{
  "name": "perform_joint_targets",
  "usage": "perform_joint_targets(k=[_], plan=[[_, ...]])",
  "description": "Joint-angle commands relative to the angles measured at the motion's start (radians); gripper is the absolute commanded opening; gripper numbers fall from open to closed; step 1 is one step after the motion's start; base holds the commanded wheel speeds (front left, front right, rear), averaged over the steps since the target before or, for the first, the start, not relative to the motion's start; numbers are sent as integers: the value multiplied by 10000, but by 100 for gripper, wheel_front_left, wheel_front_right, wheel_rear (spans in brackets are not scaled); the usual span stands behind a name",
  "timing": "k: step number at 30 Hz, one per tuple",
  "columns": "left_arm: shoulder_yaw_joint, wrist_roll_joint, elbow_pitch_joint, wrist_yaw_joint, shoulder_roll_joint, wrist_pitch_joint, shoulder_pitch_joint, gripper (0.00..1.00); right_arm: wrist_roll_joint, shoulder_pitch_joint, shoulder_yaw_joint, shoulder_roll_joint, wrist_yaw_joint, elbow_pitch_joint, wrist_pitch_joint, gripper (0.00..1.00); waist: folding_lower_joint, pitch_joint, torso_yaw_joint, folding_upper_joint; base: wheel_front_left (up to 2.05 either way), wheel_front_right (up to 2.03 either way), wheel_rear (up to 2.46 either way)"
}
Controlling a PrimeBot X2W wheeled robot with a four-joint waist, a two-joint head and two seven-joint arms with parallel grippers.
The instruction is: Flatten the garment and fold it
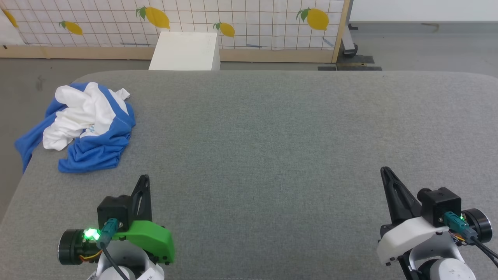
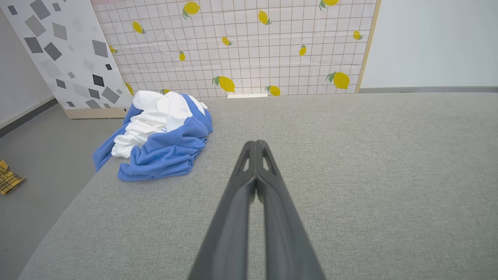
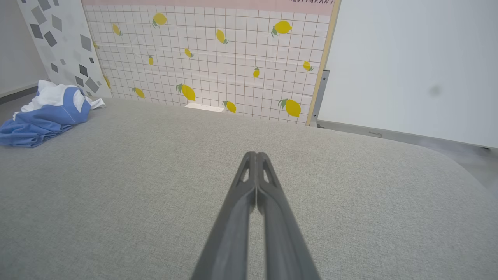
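Observation:
The garment, white with royal-blue sleeves, lies crumpled in a heap at the far left of the grey padded table, one blue part drooping over the left edge. The left wrist view has the garment ahead and to the left, and in the right wrist view the garment lies far off to the left. My left gripper is shut and empty near the table's front left, well short of the heap. My right gripper is shut and empty at the front right. Both pairs of fingers press together.
A white box stands on the floor behind the table, before a lemon-print screen. A board with grey shapes leans at the left. A piece of yellow plaid cloth lies on the floor left of the table.

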Motion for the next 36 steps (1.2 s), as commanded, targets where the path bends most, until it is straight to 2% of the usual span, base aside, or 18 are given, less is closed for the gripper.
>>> perform_joint_targets(k=[1, 10, 11, 25, 36], plan=[[28, 128, -30, 64, -43, 12, 143, 0, -51, 83, 14, 26, -17, -53, -1, 0, 0, 0, 0, 0, 0, 0, 0], [28, 128, -30, 64, -43, 12, 143, 0, -51, 83, 14, 26, -17, -53, -1, 0, 0, 0, 0, 0, 0, 0, 0], [3, -1, 0, 0, 0, -1, 0, 100, 1, 0, 4, 0, 0, 0, 0, 100, 0, 0, 0, 0, 0, 0, 0], [-222, -204, 156, 104, -1, -196, -96, 100, 151, -32, 5, -1, -1, 95, -152, 100, 0, 1, 61, 0, 0, 0, 0], [-366, -391, 320, 234, 34, -427, -190, 100, 280, -74, 33, 1, -3, 202, -321, 100, 0, 0, 473, 0, 0, 0, 0]])
